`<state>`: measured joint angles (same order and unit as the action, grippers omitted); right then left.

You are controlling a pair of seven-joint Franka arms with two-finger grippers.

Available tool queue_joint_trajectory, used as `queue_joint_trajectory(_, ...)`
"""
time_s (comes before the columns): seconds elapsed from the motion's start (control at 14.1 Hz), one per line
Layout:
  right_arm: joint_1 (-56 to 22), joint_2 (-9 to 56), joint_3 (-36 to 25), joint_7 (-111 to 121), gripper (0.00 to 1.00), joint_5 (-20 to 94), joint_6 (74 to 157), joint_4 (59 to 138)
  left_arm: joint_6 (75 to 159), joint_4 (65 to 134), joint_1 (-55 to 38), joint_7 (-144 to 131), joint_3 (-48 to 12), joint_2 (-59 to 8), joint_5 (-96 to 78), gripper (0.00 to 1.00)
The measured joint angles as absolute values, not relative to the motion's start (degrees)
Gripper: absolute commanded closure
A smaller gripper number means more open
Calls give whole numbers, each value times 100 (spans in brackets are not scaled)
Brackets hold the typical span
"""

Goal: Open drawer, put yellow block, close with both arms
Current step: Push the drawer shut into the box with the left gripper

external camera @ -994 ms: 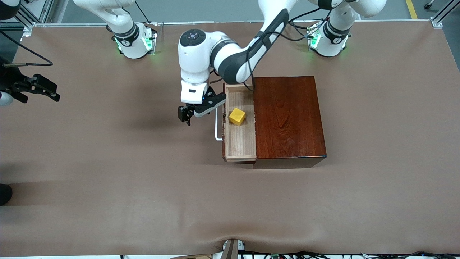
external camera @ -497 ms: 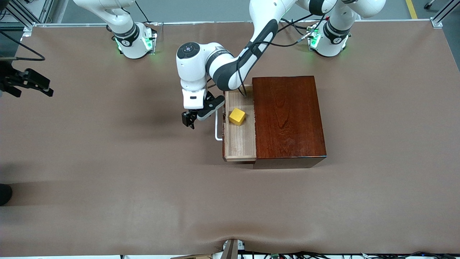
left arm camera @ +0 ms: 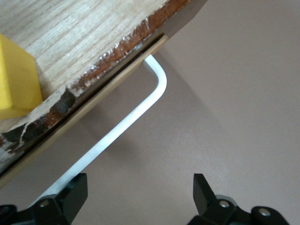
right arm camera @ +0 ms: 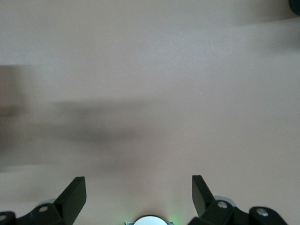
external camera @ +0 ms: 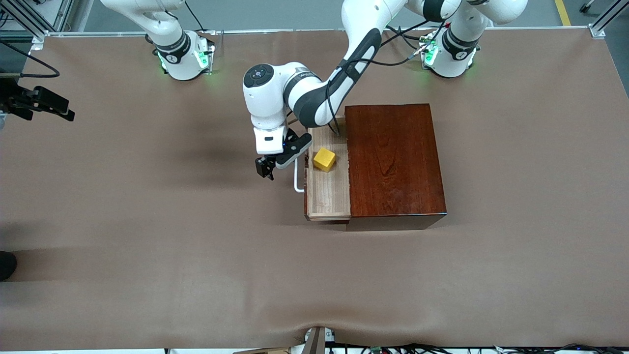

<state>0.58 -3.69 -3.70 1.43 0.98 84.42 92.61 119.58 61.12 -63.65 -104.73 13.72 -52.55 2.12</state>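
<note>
The drawer (external camera: 328, 194) stands pulled out of the reddish-brown wooden box (external camera: 393, 157), toward the right arm's end of the table. The yellow block (external camera: 324, 159) lies inside the drawer on its pale floor, also visible in the left wrist view as the yellow block (left arm camera: 16, 79). My left gripper (external camera: 265, 168) is open and low over the table in front of the drawer's white handle (external camera: 297, 177). In the left wrist view one of its fingers (left arm camera: 70, 197) sits right beside the handle bar (left arm camera: 140, 112); the left gripper (left arm camera: 140, 197) holds nothing. My right gripper (external camera: 61, 108) is open and empty at the right arm's end of the table, the right gripper (right arm camera: 139, 197) over bare brown cloth.
The two green-lit arm bases (external camera: 184, 56) (external camera: 444, 54) stand along the table's edge farthest from the front camera. The left arm's forearm (external camera: 339, 83) crosses above the drawer's corner farthest from that camera. Cables (external camera: 319, 339) lie at the edge nearest it.
My left gripper has come lower and closer to the drawer's handle. My right gripper has drawn back toward the robots' edge of the table. Drawer and block have not moved.
</note>
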Motion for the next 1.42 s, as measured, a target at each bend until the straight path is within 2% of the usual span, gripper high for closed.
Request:
queue_joint_trajectory(0.71,58,-368,-366,130,0,98,8919,9212,10682,5992,-5804,-10095,1466,-5064,223,0)
queue_joint_trajectory(1.42,58,-343,-367,123,0,98,9034,9213,10101,5998,-5629,-9954,1474,-5040,230,0)
